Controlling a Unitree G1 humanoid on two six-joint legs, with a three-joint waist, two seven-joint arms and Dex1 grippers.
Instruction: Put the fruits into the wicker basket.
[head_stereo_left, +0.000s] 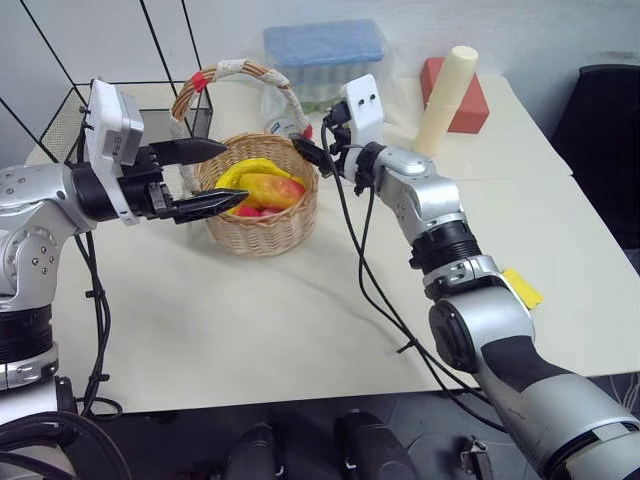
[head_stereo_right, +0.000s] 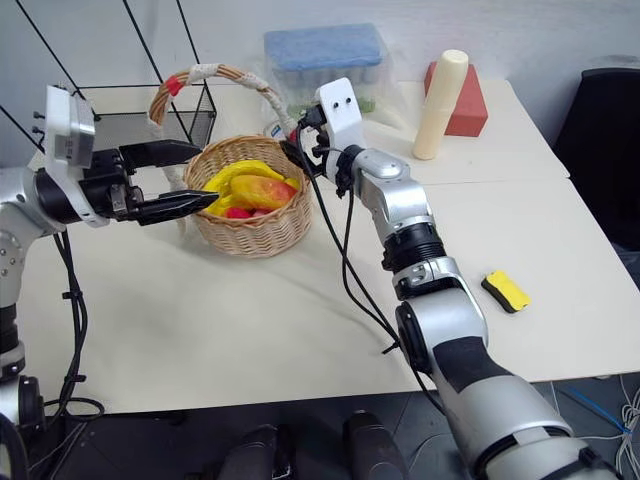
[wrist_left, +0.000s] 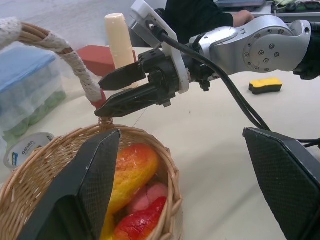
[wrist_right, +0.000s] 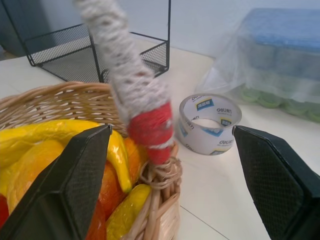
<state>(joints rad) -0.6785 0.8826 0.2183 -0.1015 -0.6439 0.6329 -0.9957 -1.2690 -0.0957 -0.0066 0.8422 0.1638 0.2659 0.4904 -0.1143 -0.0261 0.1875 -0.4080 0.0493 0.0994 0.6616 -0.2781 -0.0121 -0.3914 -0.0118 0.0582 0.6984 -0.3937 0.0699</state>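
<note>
Left hand (head_stereo_left: 205, 178) spread wide beside the wicker basket (head_stereo_left: 265, 228), gripping nothing. Fruits (head_stereo_left: 262, 188) already heaped inside, mid-counter (head_stereo_left: 300, 320). Right hand (wrist_left: 117, 92) likewise spread, empty, at the handle's red-tied foot on the far rim. Best to straddle the handle base squarely, close gently, avoid tipping the load. Tape roll (wrist_right: 209, 124) just beyond.

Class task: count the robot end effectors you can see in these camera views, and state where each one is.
2. The left end effector is at the wicker basket's left rim; the right end effector is at the handle's base on its right rim.
</note>
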